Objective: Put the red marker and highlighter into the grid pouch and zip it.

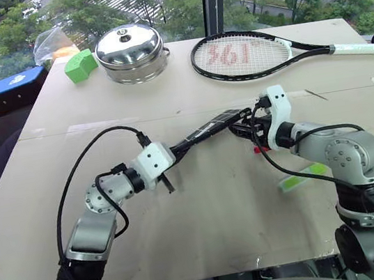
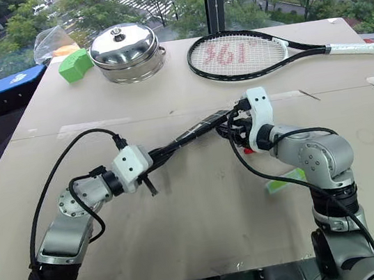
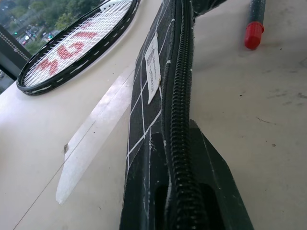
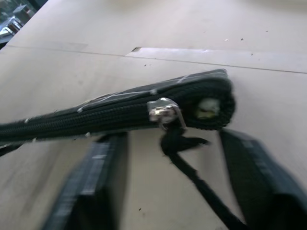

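The left hand (image 1: 169, 153) is closed on one end of the grid pouch (image 1: 210, 128) and holds it above the table (image 1: 208, 235), so the right hand (image 4: 168, 158), its fingers apart, can take the zipper pull (image 4: 165, 114). The red marker (image 3: 254, 21) and the highlighter (image 1: 304, 177) lie on the table, not yet inside.

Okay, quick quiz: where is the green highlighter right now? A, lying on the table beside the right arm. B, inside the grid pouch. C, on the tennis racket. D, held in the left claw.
A: the highlighter lies on the table beside the right arm, while the left claw is shut on the grid pouch.
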Motion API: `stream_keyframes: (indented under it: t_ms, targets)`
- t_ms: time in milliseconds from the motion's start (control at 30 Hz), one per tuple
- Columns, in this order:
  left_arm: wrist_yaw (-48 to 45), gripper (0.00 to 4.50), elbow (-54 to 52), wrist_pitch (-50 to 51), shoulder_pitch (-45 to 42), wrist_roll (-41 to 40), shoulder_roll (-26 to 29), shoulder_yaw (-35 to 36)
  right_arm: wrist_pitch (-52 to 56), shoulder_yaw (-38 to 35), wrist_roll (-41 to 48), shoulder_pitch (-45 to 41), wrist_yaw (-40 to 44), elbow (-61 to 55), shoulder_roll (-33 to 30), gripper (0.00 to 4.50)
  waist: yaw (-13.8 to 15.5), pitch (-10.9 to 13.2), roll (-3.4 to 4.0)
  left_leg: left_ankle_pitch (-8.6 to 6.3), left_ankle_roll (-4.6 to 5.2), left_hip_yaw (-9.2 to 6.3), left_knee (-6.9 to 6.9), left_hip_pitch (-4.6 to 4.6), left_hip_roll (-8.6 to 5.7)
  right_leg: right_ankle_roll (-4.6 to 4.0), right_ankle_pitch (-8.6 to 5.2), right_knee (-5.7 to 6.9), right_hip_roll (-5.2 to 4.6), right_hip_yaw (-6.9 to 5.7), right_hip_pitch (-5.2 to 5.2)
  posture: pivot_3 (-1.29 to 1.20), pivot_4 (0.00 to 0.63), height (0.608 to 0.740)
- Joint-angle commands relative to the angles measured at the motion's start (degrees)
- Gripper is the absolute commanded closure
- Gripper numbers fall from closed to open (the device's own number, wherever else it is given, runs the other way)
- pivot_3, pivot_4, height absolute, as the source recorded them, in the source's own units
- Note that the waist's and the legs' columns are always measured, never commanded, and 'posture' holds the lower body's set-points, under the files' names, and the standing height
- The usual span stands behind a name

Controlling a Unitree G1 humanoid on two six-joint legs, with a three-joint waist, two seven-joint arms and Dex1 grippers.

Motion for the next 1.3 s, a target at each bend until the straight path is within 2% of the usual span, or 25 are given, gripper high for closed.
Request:
stream_keyframes:
  t_ms: [33, 133, 367, 533, 733, 900, 1067, 1300]
  targets:
    - [-0.1, 4.5, -2.9, 0.2, -0.4, 0.0, 0.2, 0.6, -0.4, -1.5, 1.2, -1.6, 0.9, -2.3, -0.1, 3.34, 0.0, 0.0, 0.0, 0.0, 0.0, 0.0, 0.0, 0.0, 0.0, 0.0, 0.0, 0.0, 0.0, 0.0, 0.0, 0.0, 0.15, 0.74]
    - [-0.5, 4.5, -2.7, -0.5, 0.0, 0.4, 0.6, 0.6, -0.1, -1.0, 1.6, -1.2, 1.8, -3.6, -1.2, 4.47, 0.0, 0.0, 0.01, -0.02, 0.04, -0.01, 0.0, 0.01, 0.0, 0.0, 0.0, 0.0, 0.0, 0.0, 0.0, 0.0, 0.15, 0.74]
    - [-0.1, 4.5, -1.5, 0.8, -1.9, 1.6, 0.0, -0.4, 2.6, 3.3, 3.0, 0.0, 6.0, -7.3, -5.7, 4.47, 0.0, 0.0, 0.02, -0.09, 0.16, -0.01, 0.0, 0.01, 0.0, 0.0, 0.0, -0.01, 0.0, 0.0, 0.0, 0.0, 0.15, 0.74]
    - [0.1, 4.5, -1.9, 2.8, -4.0, 1.7, -1.9, -1.6, 3.0, 8.0, 1.7, -0.9, 7.1, -6.2, -5.6, 4.47, 0.0, 0.0, 0.02, -0.12, 0.2, -0.01, 0.0, 0.01, 0.0, 0.0, 0.0, 0.0, 0.0, 0.0, 0.0, 0.0, 0.15, 0.74]
    - [0.1, 4.5, -2.4, 3.5, -5.0, 2.2, -3.1, -2.4, 1.5, 10.4, -0.2, -2.9, 7.9, -2.9, -4.7, 4.47, 0.0, 0.0, 0.02, -0.11, 0.19, -0.02, 0.0, 0.0, 0.0, 0.01, 0.0, 0.0, 0.0, -0.01, 0.0, 0.0, 0.15, 0.74]
    - [-0.7, 4.5, -2.5, 2.9, -4.5, 2.4, -2.6, -2.7, 0.9, 10.9, -0.7, -3.9, 9.1, -2.0, -4.5, 4.47, 0.0, 0.0, 0.02, -0.11, 0.18, -0.03, 0.0, 0.0, 0.0, 0.01, 0.0, -0.01, 0.01, -0.02, 0.0, 0.0, 0.15, 0.74]
    - [-1.5, 4.5, -2.3, 2.3, -3.3, 3.0, -1.6, -2.9, 2.9, 9.1, 2.6, -4.5, 12.5, -2.6, -4.9, 4.47, 0.0, 0.0, 0.02, -0.1, 0.18, -0.02, 0.0, 0.0, 0.0, 0.0, 0.0, -0.02, 0.0, -0.02, 0.0, 0.0, 0.15, 0.74]
    - [-1.3, 4.5, -1.6, 2.7, -5.5, 4.1, -3.2, -4.5, 5.9, 10.2, 5.9, -6.6, 15.6, -2.2, -3.4, 4.47, 0.0, 0.0, 0.03, -0.12, 0.2, -0.04, 0.0, -0.01, 0.01, 0.0, 0.0, -0.02, 0.0, -0.03, 0.0, 0.0, 0.15, 0.74]
